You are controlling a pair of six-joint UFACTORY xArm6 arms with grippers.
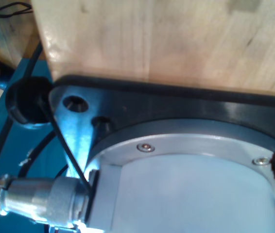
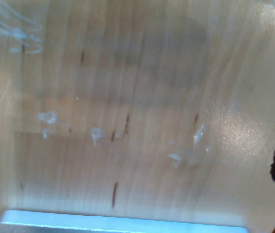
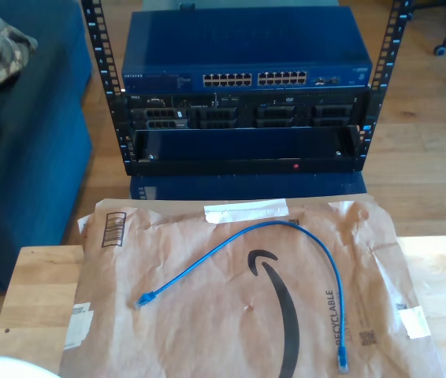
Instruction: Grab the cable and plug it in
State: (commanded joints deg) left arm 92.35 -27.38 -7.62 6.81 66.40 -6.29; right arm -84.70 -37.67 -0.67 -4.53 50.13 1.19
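Closest thing in my first wrist view is a metal cable connector (image 1: pixel 40 199) plugged into a grey arm base (image 1: pixel 186 189) bolted to the wooden table (image 1: pixel 176 39); can't tell how my first gripper's jaws sit. Second wrist view: bare wood tabletop (image 2: pixel 137 97), so no read on my second gripper either. Exterior view: the cable (image 3: pixel 302 236) lies untouched on a flattened cardboard mailer (image 3: pixel 223 331), 2 plugs loose, network switch (image 3: pixel 247 55) behind. Everything's left to do.
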